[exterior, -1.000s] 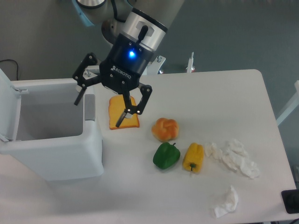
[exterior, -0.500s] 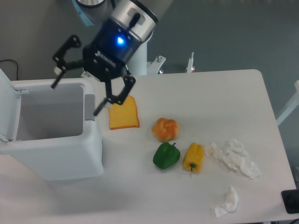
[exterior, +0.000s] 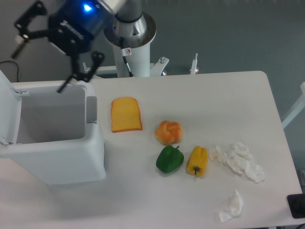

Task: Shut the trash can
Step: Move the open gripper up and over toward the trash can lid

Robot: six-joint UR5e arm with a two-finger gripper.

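Observation:
The trash can (exterior: 71, 160) is a large white boxy bin at the left of the table, open, with its inside showing. Its lid (exterior: 8, 107) stands raised along the left edge, and a grey latch strip (exterior: 91, 109) sits on its right rim. My gripper (exterior: 39, 69) is open and empty, high above the bin's back edge, with one fingertip (exterior: 63, 88) near the rear rim and the other at the upper left.
A slice of toast (exterior: 126, 114), an orange bun (exterior: 168, 132), a green pepper (exterior: 169, 159) and a yellow pepper (exterior: 197, 161) lie on the table right of the bin. Crumpled tissues (exterior: 239, 161) and another wad (exterior: 231, 206) lie at the right.
My gripper has moved up and to the left, from over the toast to above the bin's back edge. It stays open. The bin and the food have not moved.

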